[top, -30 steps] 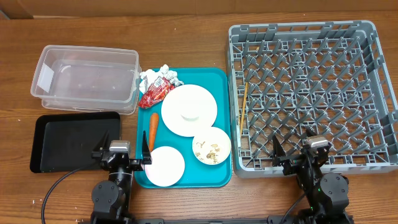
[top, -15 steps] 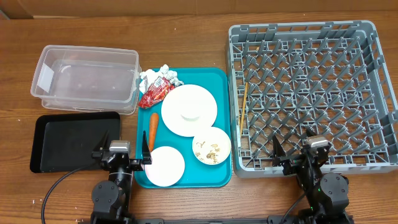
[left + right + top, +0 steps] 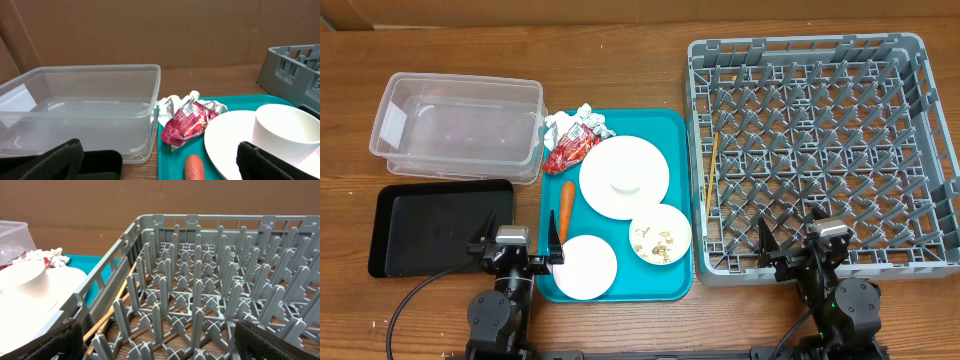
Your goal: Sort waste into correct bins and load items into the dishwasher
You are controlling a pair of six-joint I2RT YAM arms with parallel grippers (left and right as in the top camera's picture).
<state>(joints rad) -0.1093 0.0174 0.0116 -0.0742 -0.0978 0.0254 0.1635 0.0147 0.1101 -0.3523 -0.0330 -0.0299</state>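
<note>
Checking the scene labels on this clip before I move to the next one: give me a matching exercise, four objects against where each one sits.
Things:
1. red wrapper
2. carrot
3. bowl with crumbs
4. wooden sticks

Places:
A. inside the grey rack, along its left wall
B. near right part of the teal tray
C. far left corner of the teal tray, beside the crumpled paper
D. midway along the teal tray's left edge

Pairs: 1-C; 2-D; 3-B; 4-A
</note>
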